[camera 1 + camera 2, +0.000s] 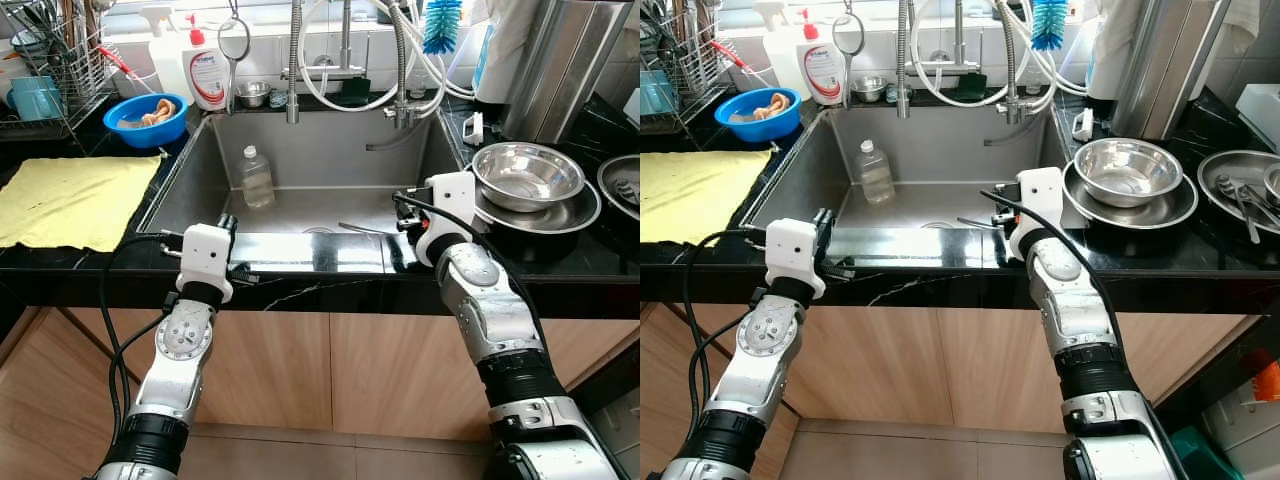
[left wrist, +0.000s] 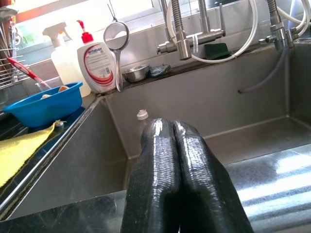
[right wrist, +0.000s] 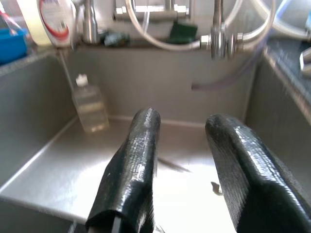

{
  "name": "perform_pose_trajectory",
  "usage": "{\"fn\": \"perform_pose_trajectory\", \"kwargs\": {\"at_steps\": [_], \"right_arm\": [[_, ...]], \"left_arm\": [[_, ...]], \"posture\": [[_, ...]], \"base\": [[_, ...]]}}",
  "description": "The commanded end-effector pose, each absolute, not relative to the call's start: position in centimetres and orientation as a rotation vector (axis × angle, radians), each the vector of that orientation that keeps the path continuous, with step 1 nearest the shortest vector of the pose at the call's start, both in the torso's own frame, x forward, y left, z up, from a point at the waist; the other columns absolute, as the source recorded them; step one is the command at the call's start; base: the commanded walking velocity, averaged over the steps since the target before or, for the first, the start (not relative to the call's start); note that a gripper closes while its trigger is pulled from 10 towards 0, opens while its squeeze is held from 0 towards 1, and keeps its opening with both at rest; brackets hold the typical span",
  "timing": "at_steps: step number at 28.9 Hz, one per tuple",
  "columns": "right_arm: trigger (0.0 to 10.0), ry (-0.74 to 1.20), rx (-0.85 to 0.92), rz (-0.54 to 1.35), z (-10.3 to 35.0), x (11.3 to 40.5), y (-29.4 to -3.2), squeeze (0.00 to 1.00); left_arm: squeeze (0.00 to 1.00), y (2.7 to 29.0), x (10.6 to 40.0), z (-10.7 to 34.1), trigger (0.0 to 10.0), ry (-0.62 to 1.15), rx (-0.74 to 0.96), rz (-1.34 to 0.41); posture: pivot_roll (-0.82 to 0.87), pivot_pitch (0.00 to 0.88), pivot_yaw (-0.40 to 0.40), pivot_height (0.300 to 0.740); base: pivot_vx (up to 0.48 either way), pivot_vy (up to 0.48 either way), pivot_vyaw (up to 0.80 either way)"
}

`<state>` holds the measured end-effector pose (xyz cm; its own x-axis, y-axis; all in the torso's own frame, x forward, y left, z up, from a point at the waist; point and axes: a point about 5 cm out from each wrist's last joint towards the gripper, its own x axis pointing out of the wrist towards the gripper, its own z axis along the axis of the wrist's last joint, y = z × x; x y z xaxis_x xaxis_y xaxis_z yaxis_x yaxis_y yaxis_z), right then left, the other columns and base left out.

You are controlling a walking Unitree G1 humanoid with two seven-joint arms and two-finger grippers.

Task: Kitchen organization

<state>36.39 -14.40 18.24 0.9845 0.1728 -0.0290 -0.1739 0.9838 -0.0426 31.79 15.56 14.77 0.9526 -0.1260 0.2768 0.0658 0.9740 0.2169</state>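
Observation:
A steel sink (image 1: 190,190) lies straight ahead. A clear plastic bottle (image 1: 257,178) with a white cap stands upright at its back left. A thin metal utensil (image 1: 360,229) lies on the sink floor near the middle. My left gripper (image 1: 228,222) hovers over the sink's front rim, fingers (image 2: 158,145) pressed together and shut on nothing. My right gripper (image 1: 400,205) hangs over the sink's right front corner, open, with the bottle (image 3: 91,109) far off beyond its left finger (image 3: 141,141).
Right of the sink, a steel bowl (image 1: 527,175) sits on a steel plate (image 1: 585,215). A yellow cloth (image 1: 70,200), a blue bowl (image 1: 146,120) and a soap bottle (image 1: 207,75) are on the left counter. Faucets (image 1: 293,70) and hoses line the back.

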Motion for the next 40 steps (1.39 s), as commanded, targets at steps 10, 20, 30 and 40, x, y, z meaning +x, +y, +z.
{"fn": "perform_pose_trajectory", "kwargs": {"at_steps": [10, 20, 30, 40], "right_arm": [[10.0, -0.106, -0.184, 0.16, 24.7, 36.4, -17.8, 0.0], [10.0, -0.016, -0.334, 0.132, 25.6, 35.9, -22.8, 1.0], [10.0, 0.154, -0.5, 0.175, 23.7, 35.4, -24.9, 0.0], [10.0, 0.171, -0.585, 0.085, 24.1, 35.4, -27.1, 0.0]], "left_arm": [[0.0, 15.7, 31.8, 14.9, 10.0, -0.294, 0.224, -0.101], [0.0, 15.8, 31.9, 15.0, 10.0, -0.296, 0.225, -0.094], [0.0, 15.8, 32.0, 15.0, 10.0, -0.294, 0.227, -0.101], [0.0, 16.0, 32.1, 15.2, 10.0, -0.295, 0.23, -0.102]], "posture": [[-0.23, 0.0, 0.064, 0.731], [-0.24, 0.0, 0.06, 0.731], [-0.24, 0.0, 0.068, 0.731], [-0.24, 0.0, 0.074, 0.731]], "base": [[0.0, 0.0, 0.0], [0.0, 0.0, 0.0], [0.0, 0.0, 0.0], [0.0, 0.0, 0.0]]}}
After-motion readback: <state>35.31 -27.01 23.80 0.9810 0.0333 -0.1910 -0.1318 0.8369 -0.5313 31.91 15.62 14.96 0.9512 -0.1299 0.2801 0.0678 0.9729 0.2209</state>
